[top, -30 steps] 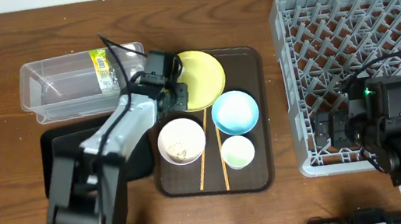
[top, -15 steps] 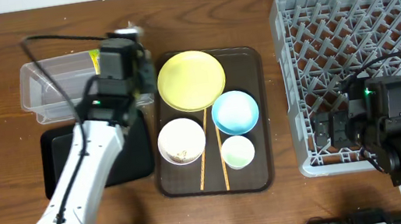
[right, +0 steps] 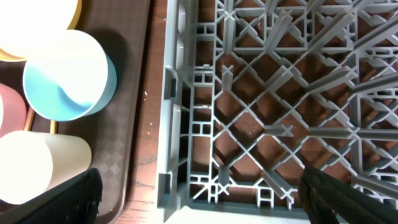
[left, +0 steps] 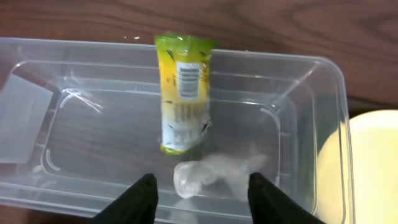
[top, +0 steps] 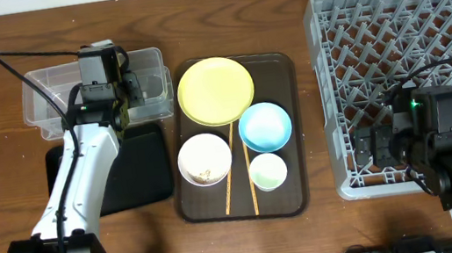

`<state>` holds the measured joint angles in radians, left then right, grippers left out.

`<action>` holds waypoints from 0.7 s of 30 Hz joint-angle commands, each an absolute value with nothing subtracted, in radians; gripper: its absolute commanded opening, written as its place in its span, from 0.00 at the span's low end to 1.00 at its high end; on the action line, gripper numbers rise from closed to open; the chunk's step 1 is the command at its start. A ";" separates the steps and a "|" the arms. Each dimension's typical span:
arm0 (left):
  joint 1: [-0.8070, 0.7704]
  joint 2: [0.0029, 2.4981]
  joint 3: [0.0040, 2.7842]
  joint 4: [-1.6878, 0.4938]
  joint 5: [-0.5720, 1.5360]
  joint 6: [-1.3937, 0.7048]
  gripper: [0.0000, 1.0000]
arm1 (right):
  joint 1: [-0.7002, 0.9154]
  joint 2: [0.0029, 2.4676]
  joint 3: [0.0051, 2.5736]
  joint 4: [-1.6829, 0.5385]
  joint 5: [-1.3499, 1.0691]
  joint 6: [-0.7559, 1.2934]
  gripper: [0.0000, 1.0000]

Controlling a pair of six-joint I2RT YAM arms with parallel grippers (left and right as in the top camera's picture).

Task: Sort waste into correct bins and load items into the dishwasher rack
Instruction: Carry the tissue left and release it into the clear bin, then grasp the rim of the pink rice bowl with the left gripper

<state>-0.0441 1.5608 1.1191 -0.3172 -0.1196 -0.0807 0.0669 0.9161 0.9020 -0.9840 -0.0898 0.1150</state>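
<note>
Left wrist view: the left gripper (left: 202, 182) hangs over the tub (left: 314, 124), fingers parted, holding nothing, clear of both walls. The wrapper (left: 182, 93) leans inside, its long axis pointing away from the fingers, with the scrap (left: 214, 177) at its near end. The right gripper (right: 214, 194) gapes wide and empty over the rack's (right: 261, 112) left edge.

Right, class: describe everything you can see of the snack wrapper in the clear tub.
The snack wrapper is a long, flattened packet, yellow-green with a white printed label down its middle, seemingly glossy plastic film. It leans on the far wall of the clear tub, one end over the rim, the other close to a crumpled white scrap. Nothing holds it.
</note>
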 commanded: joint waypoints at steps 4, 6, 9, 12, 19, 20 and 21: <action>-0.052 1.477 1.119 -0.383 -0.046 -0.083 0.50 | 0.085 0.915 0.921 -0.987 -0.094 0.126 0.99; -0.069 1.444 1.119 -0.435 0.027 -0.084 0.50 | 0.085 0.915 0.921 -0.987 -0.094 0.126 0.99; -0.118 1.405 1.119 -0.539 0.134 -0.084 0.50 | 0.085 0.915 0.921 -0.987 -0.094 0.126 0.99; -0.182 1.398 1.118 -0.644 0.179 -0.088 0.50 | 0.085 0.915 0.921 -0.987 -0.094 0.126 0.99; -0.358 1.458 1.116 -0.770 0.184 -0.144 0.50 | 0.085 0.915 0.921 -0.987 -0.094 0.126 0.99; -0.379 1.471 1.116 -0.770 0.184 -0.154 0.50 | 0.085 0.915 0.921 -0.987 -0.094 0.126 0.99; -0.403 1.488 1.116 -0.768 0.184 -0.162 0.50 | 0.085 0.915 0.921 -0.987 -0.094 0.126 0.99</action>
<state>-0.3534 1.4490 1.1187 -0.7620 0.1635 -0.1158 0.0669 0.9161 0.9024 -0.9848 -0.0902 0.1150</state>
